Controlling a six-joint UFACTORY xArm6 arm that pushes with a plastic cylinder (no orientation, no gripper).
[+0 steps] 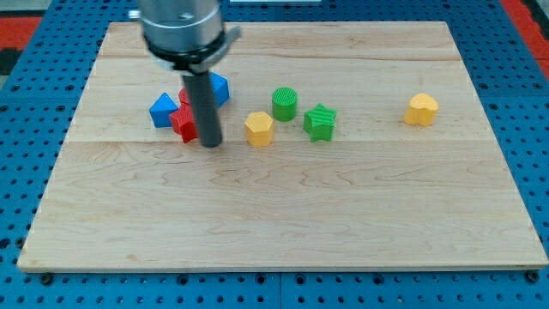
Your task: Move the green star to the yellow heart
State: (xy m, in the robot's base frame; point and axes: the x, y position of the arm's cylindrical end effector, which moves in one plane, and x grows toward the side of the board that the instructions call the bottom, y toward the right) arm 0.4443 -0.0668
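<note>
The green star [320, 122] lies near the board's middle, just right of centre. The yellow heart [421, 110] lies far to its right, well apart from it. My tip [210, 142] rests on the board at the view's left of centre, far left of the green star, right beside a red block [183, 124]. A yellow hexagon-like block [259, 129] sits between my tip and the star. A green cylinder [285, 103] stands just up and left of the star.
Two blue blocks, one left [162, 110] and one behind the rod [220, 87], cluster with the red block. The wooden board [283, 215] lies on a blue pegboard surface [17, 172].
</note>
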